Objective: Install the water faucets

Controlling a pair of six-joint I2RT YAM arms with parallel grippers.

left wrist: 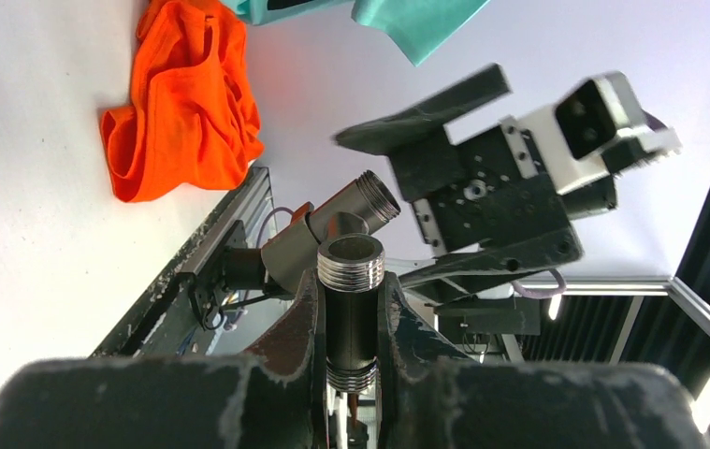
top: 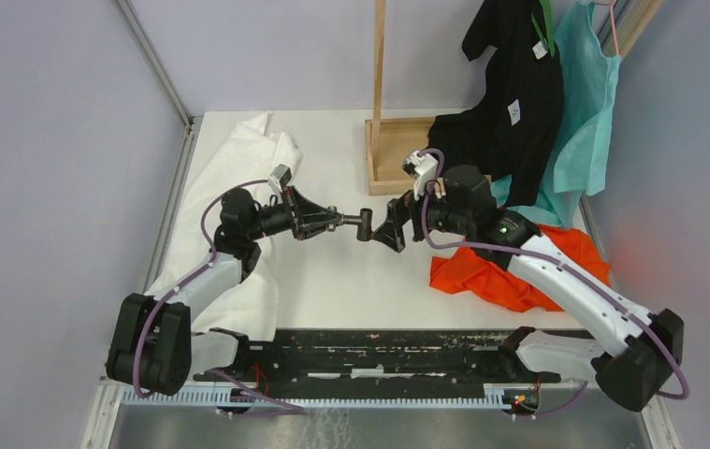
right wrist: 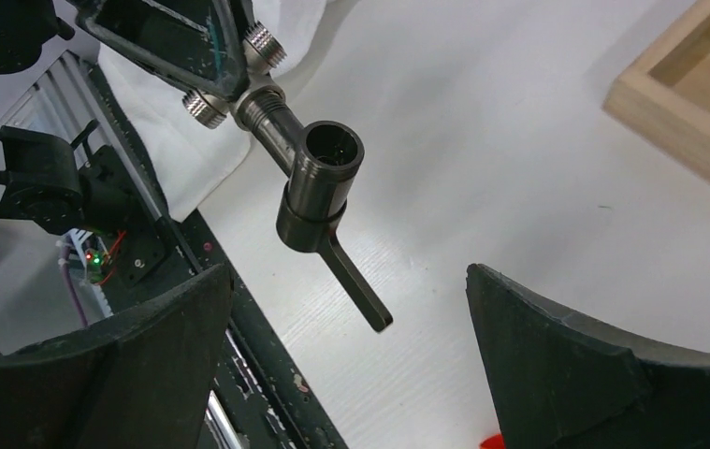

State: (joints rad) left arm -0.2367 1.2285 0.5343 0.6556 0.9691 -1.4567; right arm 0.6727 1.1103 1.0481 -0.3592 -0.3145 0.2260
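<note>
The left pincer (top: 334, 221) is clenched on the faucet (right wrist: 318, 178), its fingers (left wrist: 299, 323) pressed to either side of a threaded tube. Beyond its tips the faucet juts out in mid-air above the counter (top: 351, 281), showing a stem, a hollow-ended barrel and a thin lever hanging down. The right pincer (top: 376, 227) is released, jaws spread wide, facing the left one tip to tip. The barrel sits just ahead of its jaws and touches neither. An orange cloth (top: 482, 276) lies behind the right pincer, a white cloth (top: 239, 168) behind the left.
</note>
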